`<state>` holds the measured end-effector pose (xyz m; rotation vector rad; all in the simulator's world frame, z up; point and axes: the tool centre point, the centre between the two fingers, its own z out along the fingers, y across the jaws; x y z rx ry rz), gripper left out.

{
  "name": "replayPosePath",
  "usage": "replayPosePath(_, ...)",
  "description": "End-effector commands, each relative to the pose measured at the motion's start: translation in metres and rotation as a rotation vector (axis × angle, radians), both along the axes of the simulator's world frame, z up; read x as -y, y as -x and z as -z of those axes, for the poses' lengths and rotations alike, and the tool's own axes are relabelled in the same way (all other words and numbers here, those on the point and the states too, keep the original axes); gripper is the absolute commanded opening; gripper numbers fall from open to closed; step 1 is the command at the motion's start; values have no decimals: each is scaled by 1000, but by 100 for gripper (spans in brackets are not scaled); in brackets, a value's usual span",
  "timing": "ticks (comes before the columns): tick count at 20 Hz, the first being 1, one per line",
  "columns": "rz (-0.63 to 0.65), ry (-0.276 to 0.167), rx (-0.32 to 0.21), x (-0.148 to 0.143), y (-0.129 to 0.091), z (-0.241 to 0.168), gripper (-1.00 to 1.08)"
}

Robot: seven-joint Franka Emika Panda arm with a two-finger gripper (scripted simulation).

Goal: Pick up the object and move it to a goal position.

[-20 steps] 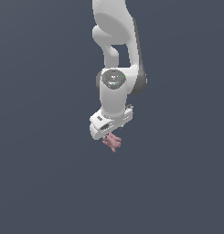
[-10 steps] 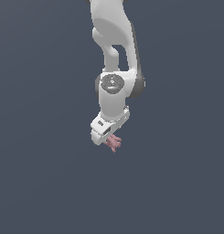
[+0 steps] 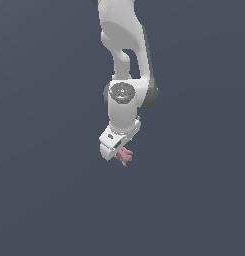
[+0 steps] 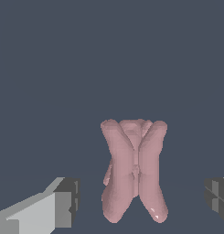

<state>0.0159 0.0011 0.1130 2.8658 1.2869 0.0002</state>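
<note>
The object (image 3: 125, 157) is a small dusty-pink thing with stubby crossing prongs. In the exterior view it lies just under the white hand, on the plain grey ground. My gripper (image 3: 121, 154) reaches down over it. In the wrist view the object (image 4: 134, 169) stands between my two fingers, with one finger (image 4: 67, 201) on one side and the other finger (image 4: 217, 197) on the far side. My gripper (image 4: 141, 201) is open, with a gap between each finger and the object. The fingertips themselves are hidden behind the hand in the exterior view.
The white arm (image 3: 123, 60) comes down from the top of the exterior view. Around it there is only uniform dark grey ground (image 3: 44, 200) with no other objects or edges in sight. No goal marker shows.
The hand has come down a little toward the object over the last second. The object has stayed where it was.
</note>
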Motion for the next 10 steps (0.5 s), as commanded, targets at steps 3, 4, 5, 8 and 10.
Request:
replayPosePath(3,-1,0,0,0,0,10,100)
replayPosePath(4,-1,0,0,0,0,14,100)
replayPosePath(5,-2,0,0,0,1,19,100)
replayPosePath(8,-4,0,0,0,1,36,100)
replayPosePath(10,-4,0,0,0,1,43,100)
